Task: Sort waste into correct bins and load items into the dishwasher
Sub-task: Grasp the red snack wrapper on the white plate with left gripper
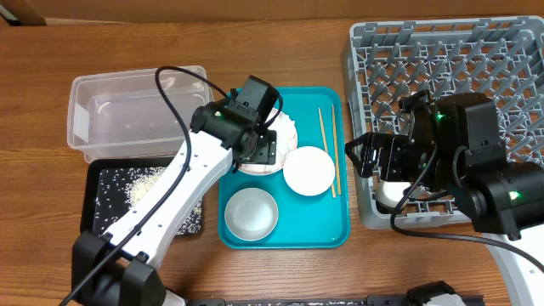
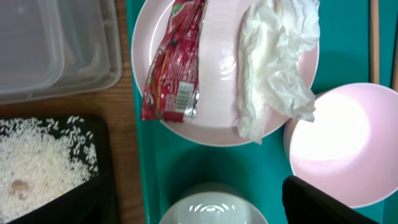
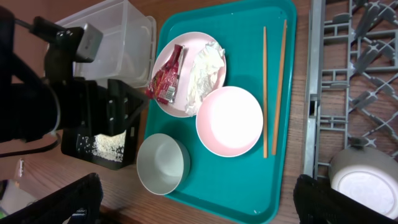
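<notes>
A pale pink plate (image 2: 221, 68) on the teal tray (image 1: 323, 225) holds the red wrapper (image 2: 174, 62) and the crumpled white napkin (image 2: 273, 62). My left gripper (image 1: 259, 149) hovers over this plate, open and empty (image 2: 205, 211). A white bowl (image 1: 308, 170) and a second bowl (image 1: 252, 212) sit on the tray, with the chopsticks (image 1: 328, 149) along its right side. Rice grains (image 1: 144, 187) lie in the black tray (image 1: 93, 212). The clear tub (image 1: 127, 115) looks almost empty. My right gripper (image 1: 361, 157) is open and empty (image 3: 199, 208) at the left edge of the grey dish rack (image 1: 450, 76).
A white dish (image 3: 367, 177) sits in the rack's near left corner, under my right arm (image 1: 476, 161). The left arm (image 1: 161, 212) reaches across the black tray. Bare wooden table (image 1: 280, 276) lies in front of the teal tray.
</notes>
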Action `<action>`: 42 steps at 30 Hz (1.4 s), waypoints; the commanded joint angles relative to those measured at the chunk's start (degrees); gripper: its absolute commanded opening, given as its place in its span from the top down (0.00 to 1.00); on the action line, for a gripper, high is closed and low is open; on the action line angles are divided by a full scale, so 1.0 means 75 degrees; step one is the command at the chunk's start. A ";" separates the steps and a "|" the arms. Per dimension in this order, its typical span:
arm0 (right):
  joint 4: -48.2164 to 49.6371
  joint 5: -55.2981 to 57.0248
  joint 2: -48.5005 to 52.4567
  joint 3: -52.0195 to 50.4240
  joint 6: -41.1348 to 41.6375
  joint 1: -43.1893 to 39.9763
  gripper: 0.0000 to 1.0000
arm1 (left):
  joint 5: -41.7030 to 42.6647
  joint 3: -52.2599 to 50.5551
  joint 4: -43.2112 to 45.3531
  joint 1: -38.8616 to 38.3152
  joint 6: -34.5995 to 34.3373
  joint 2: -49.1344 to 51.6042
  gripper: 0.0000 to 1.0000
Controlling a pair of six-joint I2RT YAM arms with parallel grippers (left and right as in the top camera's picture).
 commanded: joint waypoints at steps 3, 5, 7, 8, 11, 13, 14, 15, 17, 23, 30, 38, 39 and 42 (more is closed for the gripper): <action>0.0093 0.0070 -0.0061 0.0090 0.0152 0.0029 0.00 | -0.0073 0.0093 0.0169 0.0017 0.0472 0.0350 0.11; 0.0079 0.0070 -0.0061 0.0090 0.0149 0.0029 0.00 | -0.0073 0.0093 0.0160 0.0032 0.0487 0.0417 0.10; 0.0023 0.0073 -0.0061 0.0090 0.0146 0.0029 0.00 | -0.0055 0.0093 0.0134 0.0026 0.0498 0.0466 0.08; -0.0009 0.0073 -0.0061 0.0090 0.0146 0.0029 0.00 | -0.0032 0.0093 0.0122 0.0026 0.0501 0.0498 0.06; -0.0038 0.0070 -0.0061 0.0090 0.0146 0.0029 0.00 | -0.0020 0.0093 0.0026 0.0041 0.0562 0.0530 0.04; -0.0041 0.0070 -0.0061 0.0090 0.0146 0.0029 0.00 | -0.0035 0.0093 0.0061 0.0050 0.0644 0.0568 0.04; -0.0047 0.0070 -0.0061 0.0090 0.0146 0.0029 0.00 | -0.0073 0.0093 0.0099 0.0050 0.0647 0.0586 0.04; -0.0047 0.0070 -0.0061 0.0090 0.0146 0.0029 0.00 | -0.0076 0.0093 0.0163 0.0050 0.0679 0.0609 0.04; -0.0047 0.0073 -0.0061 0.0090 0.0146 0.0029 0.00 | -0.0093 0.0093 0.0338 0.0058 0.0799 0.0641 0.04; -0.0160 0.0070 -0.0058 0.0090 0.0146 0.0029 0.00 | -0.0790 0.0093 0.0758 0.0169 0.0956 0.0842 0.04; -0.0256 0.0073 -0.0052 0.0090 0.0146 0.0029 0.00 | -0.0271 0.0093 0.1384 0.0224 0.1469 0.1661 0.06; -0.0291 0.0070 -0.0052 0.0090 0.0149 0.0029 0.00 | -0.1326 0.0093 0.1545 0.0286 0.0921 0.2588 0.22; -0.0309 0.0073 -0.0052 0.0090 0.0149 0.0029 0.00 | -0.1396 0.0093 0.1568 0.0294 0.0874 0.2611 0.22; -0.0329 0.0073 -0.0052 0.0090 0.0149 0.0029 0.00 | -0.1434 0.0096 0.1635 0.0303 0.0889 0.2591 0.22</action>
